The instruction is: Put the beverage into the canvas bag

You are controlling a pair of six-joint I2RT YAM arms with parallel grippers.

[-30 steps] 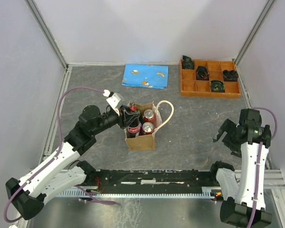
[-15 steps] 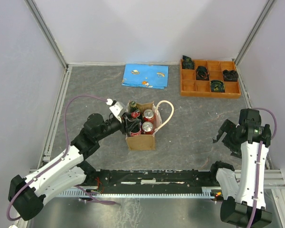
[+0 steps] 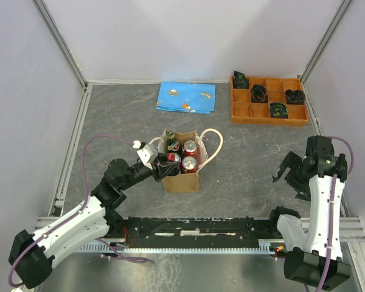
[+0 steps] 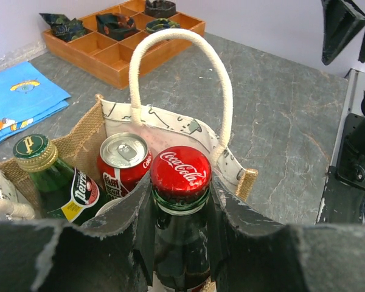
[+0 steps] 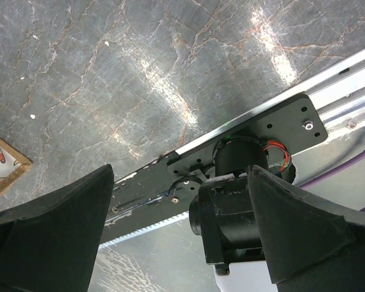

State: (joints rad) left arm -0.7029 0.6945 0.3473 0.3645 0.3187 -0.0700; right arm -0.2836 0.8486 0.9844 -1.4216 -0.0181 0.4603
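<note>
the table (image 3: 249, 158) is a grey stone-patterned surface, bounded by white walls on three sides and by a metal rail along the near edge. open surface is seen to the right of the canvas bag, between it and the right gripper, and behind the bag up to the far items.

the orange tray (image 3: 269, 120) is located in the far right corner, close to the back and right walls. a blue sheet (image 3: 186, 97) is laid flat just beside the back wall, left of the tray and well apart from the bag.

the canvas bag (image 3: 181, 181) is stood upright near the middle of the table, its mouth open upward. one rope handle (image 4: 170, 36) is arched above the right rim.

the left gripper (image 3: 165, 167) is positioned over the bag's left rim. its fingers (image 4: 140, 213) are closed against both sides of the neck of the cola bottle (image 4: 180, 172), just below the red cap. the bottle is held upright inside the bag, at the near left.

the right gripper (image 3: 287, 169) is held above bare table near the right wall, well apart from the bag, with its fingers spread wide and nothing between them.

a green bottle (image 4: 33, 152) is stood in the bag's far left. a red can (image 4: 125, 152) is seen between the two bottles in the left wrist view; a second can (image 3: 189, 163) is visible from above.
</note>
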